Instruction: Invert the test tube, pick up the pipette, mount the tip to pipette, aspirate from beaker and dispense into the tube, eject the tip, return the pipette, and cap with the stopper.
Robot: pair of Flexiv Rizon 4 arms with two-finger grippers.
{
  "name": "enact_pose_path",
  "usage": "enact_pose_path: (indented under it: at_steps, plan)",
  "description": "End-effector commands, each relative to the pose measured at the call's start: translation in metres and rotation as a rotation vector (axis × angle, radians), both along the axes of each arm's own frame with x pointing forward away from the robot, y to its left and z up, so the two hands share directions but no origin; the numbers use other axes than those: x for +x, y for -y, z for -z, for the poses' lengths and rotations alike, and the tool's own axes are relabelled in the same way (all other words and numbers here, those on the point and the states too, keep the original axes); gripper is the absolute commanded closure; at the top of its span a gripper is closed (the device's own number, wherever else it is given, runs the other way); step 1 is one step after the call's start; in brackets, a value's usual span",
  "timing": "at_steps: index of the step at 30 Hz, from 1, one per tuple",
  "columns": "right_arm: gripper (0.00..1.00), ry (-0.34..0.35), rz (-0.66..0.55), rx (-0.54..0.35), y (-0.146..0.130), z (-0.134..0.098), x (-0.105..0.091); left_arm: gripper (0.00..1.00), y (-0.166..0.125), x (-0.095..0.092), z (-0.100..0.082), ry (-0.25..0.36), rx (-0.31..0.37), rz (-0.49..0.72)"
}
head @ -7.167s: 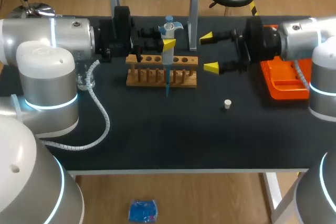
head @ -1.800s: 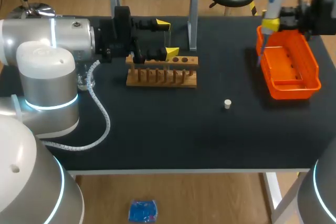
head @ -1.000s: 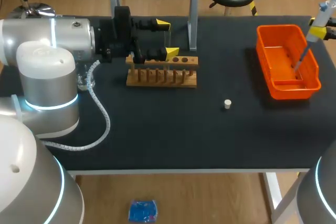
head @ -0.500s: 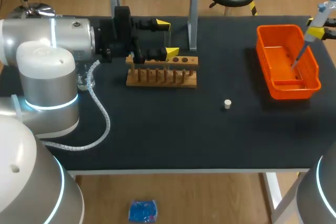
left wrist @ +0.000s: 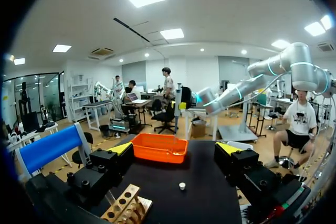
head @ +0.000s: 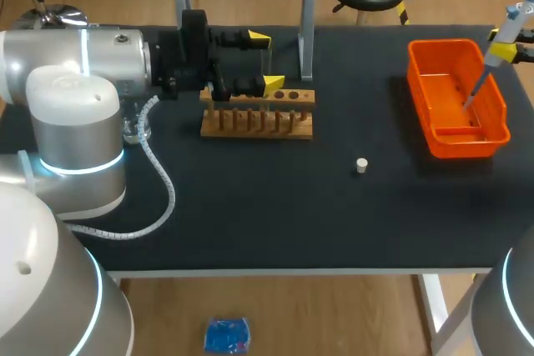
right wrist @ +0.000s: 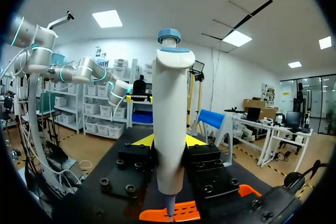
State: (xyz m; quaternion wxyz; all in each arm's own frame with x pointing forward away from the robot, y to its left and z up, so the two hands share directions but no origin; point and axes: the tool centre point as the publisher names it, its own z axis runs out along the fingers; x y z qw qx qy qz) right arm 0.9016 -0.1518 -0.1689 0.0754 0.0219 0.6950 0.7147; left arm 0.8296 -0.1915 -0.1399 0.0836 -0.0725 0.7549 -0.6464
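At table [head: 250, 206] right side, orange bin [head: 457, 144]: pipette [head: 499, 39] tilted over it, tip pointing inside. R gripper [right wrist: 169, 141] clamped on pipette body. L gripper [head: 264, 61] wide open, holds nothing, by rack [head: 257, 116]. Stopper [head: 361, 165] lies apart on table.

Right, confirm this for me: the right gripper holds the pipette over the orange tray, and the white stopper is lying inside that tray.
Not quite. The stopper is not in the orange tray. It lies on the bare table, between the wooden rack and the tray, as the head view shows. The rest holds: the right gripper is shut on the pipette, whose tip hangs over the tray.
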Motion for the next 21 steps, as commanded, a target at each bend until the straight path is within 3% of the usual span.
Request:
enact_pose_path:
  at_steps: [1, 10, 16, 21]
  plan:
    - [1.00, 0.001, -0.002, -0.001, 0.001, 0.000, 0.001, 0.00, 0.000, 0.001, 0.000, 0.000, 0.000, 0.001]
    - [1.00, 0.001, -0.002, -0.001, 0.001, 0.000, 0.001, 0.00, 0.000, 0.001, 0.000, 0.000, 0.000, 0.001]
    - [1.00, 0.001, -0.002, -0.001, 0.001, 0.000, 0.001, 0.00, 0.012, 0.014, 0.002, -0.010, 0.023, 0.043]
    - [1.00, 0.001, -0.002, -0.001, 0.001, 0.000, 0.001, 0.00, 0.012, 0.014, 0.002, -0.010, 0.023, 0.043]
